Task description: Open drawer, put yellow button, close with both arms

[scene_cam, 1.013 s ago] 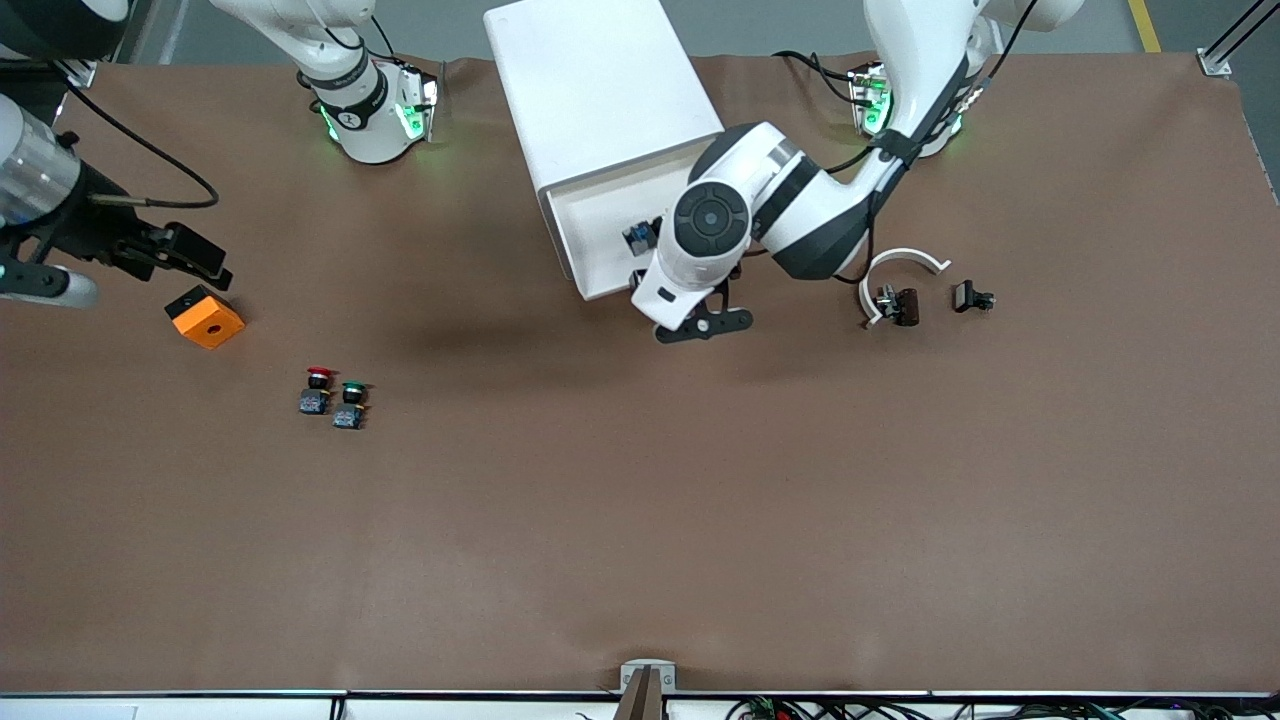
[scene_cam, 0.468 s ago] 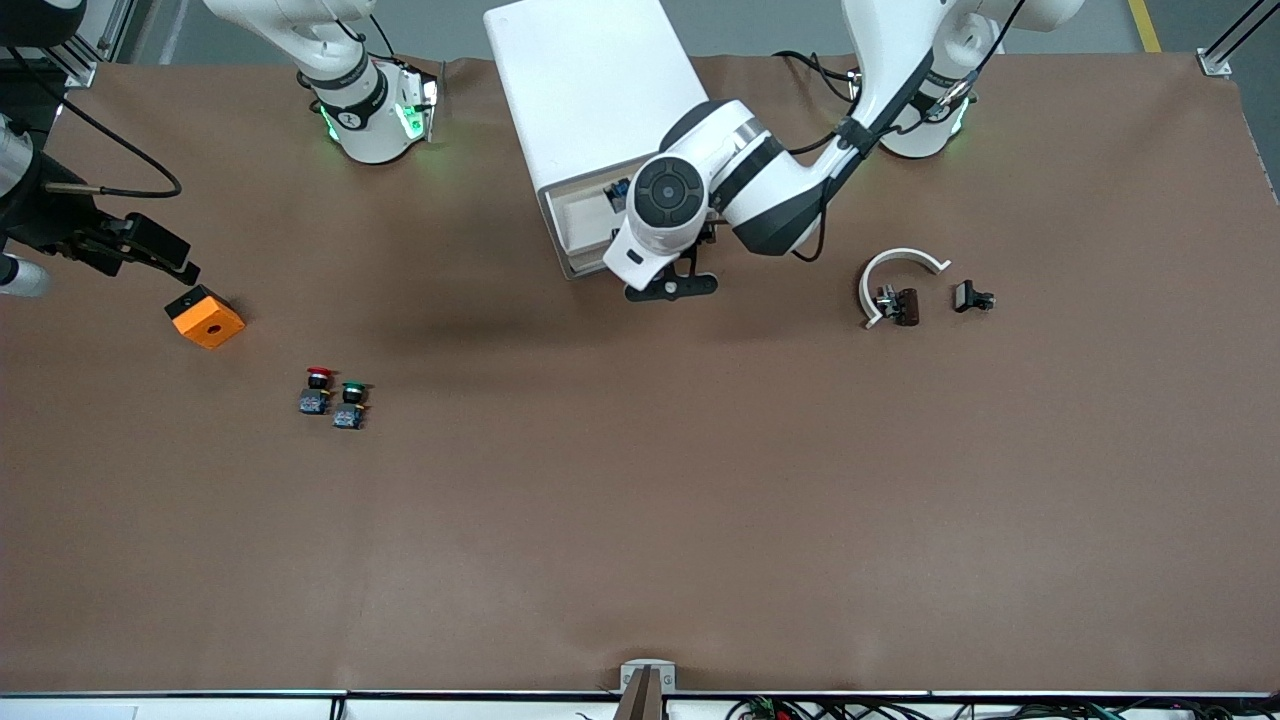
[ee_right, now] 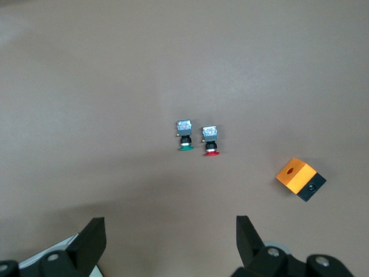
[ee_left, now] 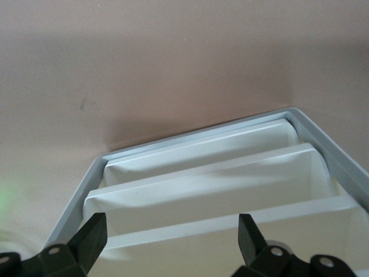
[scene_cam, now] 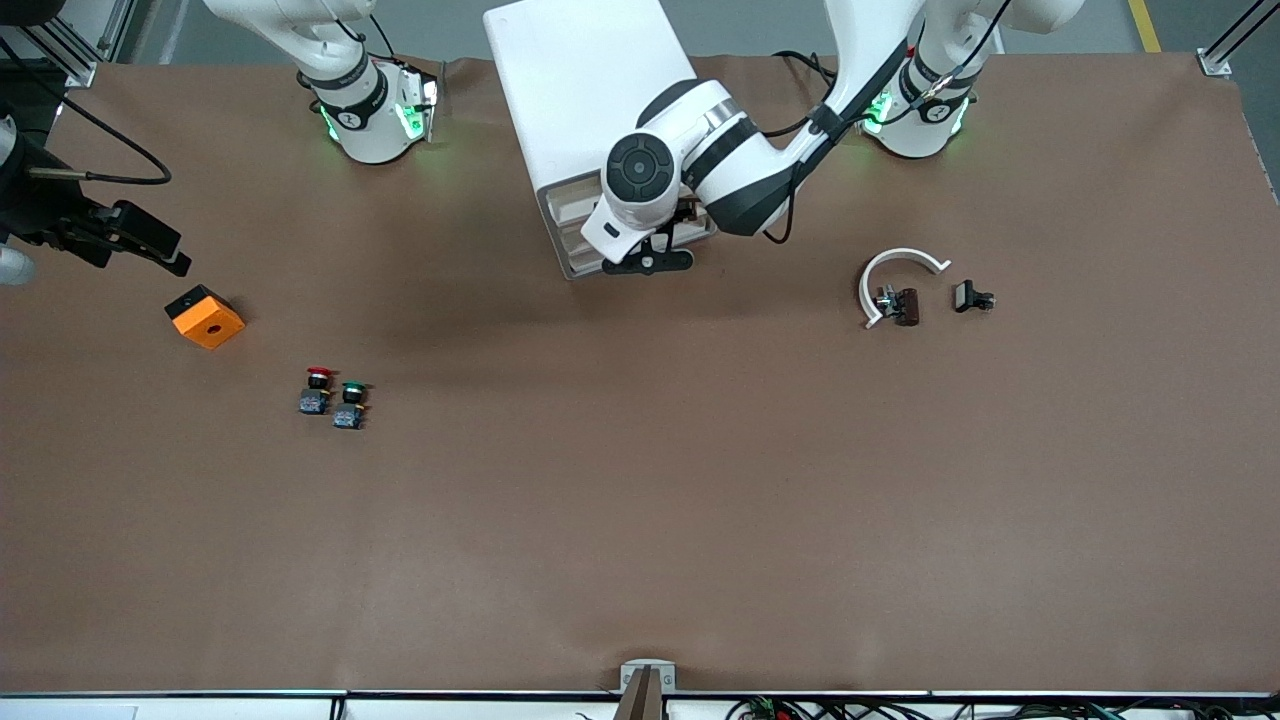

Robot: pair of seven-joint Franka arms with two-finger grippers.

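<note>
At the right arm's end of the table: right gripper (scene_cam: 165,250) up in the air over bare brown table (scene_cam: 640,520), just beside an orange block (scene_cam: 204,317). Fingers (ee_right: 92,239) spread wide, nothing between them. Waiting there.

Nearer the front camera than the block: red-capped button (scene_cam: 319,380) and green-capped button (scene_cam: 351,392) side by side, close together, each lying on the table.

In the middle, between the two arm bases: white cabinet (scene_cam: 590,90), fronts facing the front camera. Top drawer (scene_cam: 568,190) looks pushed in, front about level with the ones below. Yellow button out of sight in every view.

Right against the cabinet's fronts: left gripper (scene_cam: 648,262), pointing down in front of the drawer. Fingers (ee_left: 89,236) wide apart, gripping nothing; cream drawer fronts seen between them in the left wrist view.

Toward the left arm's end: curved white piece (scene_cam: 905,260) on the table, a small dark part (scene_cam: 905,306) inside its arc, a small black clip (scene_cam: 972,297) just beside, apart from both.
</note>
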